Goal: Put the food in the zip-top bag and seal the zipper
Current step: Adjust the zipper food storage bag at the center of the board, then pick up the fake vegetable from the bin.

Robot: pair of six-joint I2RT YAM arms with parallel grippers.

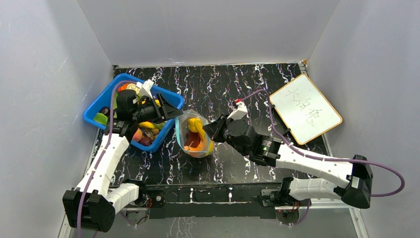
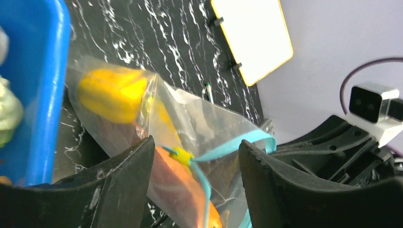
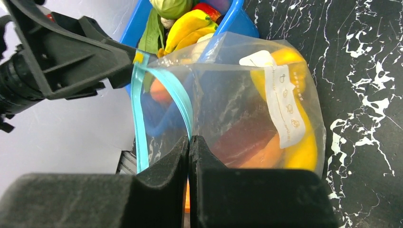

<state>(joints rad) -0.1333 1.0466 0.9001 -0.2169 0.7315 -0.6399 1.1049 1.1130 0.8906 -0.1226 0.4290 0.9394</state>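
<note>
The clear zip-top bag [image 1: 195,134] stands on the black table just right of the blue bin, holding food: a yellow piece [image 2: 111,92], an orange piece [image 2: 180,190] and a banana [image 3: 304,142]. Its teal zipper [image 2: 228,148] carries a yellow slider [image 2: 182,155]. My left gripper [image 2: 197,166] is open, with the slider and strip between its fingers [image 2: 123,175] but touching neither. My right gripper [image 3: 188,142] is shut on the bag's mouth edge at the teal zipper [image 3: 180,102]. More food [image 3: 190,23] lies in the bin. In the top view the left gripper [image 1: 173,110] and right gripper [image 1: 210,130] flank the bag.
The blue bin [image 1: 106,99] sits at the left against the bag. A whiteboard [image 1: 305,108] lies at the back right, and a small green pen [image 2: 208,90] lies on the table beyond the bag. Grey walls close in three sides.
</note>
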